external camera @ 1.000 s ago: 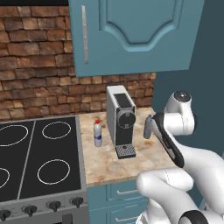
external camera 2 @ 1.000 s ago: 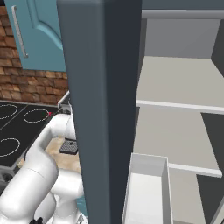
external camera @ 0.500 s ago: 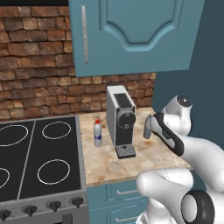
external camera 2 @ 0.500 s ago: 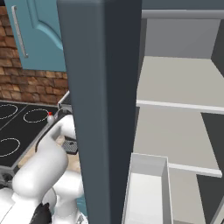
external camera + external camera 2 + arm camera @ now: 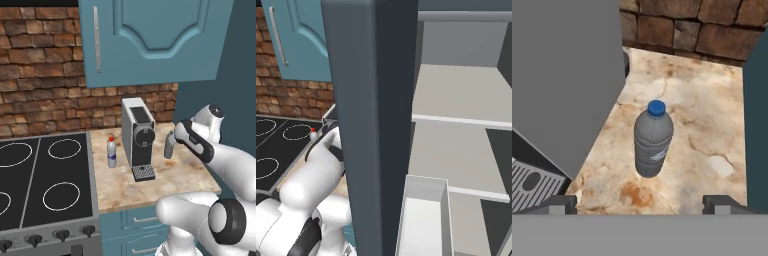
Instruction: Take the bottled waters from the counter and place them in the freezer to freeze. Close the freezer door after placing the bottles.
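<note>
One grey bottle upright on the counter — blue cap up — tool spread wide.

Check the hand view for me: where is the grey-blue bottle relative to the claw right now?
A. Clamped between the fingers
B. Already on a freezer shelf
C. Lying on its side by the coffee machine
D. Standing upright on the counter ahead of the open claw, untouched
D: the grey-blue bottle stands upright on the counter, clear of the wide-open claw.
</note>
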### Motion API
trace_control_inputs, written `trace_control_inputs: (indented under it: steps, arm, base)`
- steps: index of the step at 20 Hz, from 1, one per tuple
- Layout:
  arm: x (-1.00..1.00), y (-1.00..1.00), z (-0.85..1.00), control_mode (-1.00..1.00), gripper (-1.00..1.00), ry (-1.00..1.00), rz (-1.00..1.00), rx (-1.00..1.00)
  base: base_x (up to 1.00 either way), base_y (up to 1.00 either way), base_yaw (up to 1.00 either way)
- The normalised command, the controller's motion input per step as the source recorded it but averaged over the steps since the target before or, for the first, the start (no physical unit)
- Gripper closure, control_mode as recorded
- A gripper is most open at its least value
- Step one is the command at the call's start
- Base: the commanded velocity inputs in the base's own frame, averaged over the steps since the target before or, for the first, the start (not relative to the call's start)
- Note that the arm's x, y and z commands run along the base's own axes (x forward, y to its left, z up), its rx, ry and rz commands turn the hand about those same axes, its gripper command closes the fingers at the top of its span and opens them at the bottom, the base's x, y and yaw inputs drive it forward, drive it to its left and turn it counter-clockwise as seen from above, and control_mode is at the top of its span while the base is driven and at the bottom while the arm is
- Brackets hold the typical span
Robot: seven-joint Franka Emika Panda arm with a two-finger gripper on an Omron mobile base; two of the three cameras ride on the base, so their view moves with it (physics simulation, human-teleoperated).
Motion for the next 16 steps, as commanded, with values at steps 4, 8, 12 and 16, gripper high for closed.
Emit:
trace_control_inputs:
  steps: [4, 8, 12, 16]
  arm:
    - [0.0, 0.09, -0.19, -1.0, -1.0, 0.0, 0.0, -0.07]
    - [0.0, 0.06, -0.19, -1.0, -1.0, 0.0, 0.0, 0.0]
    - [0.01, 0.0, -0.08, -1.0, -1.0, 0.0, -0.03, 0.0]
    - [0.24, 0.0, -0.04, -1.0, -1.0, 0.0, -0.04, 0.0]
  base:
    - [0.0, 0.0, 0.0]
    - [0.0, 0.0, 0.0]
    - [0.0, 0.0, 0.0]
    - [0.0, 0.0, 0.0]
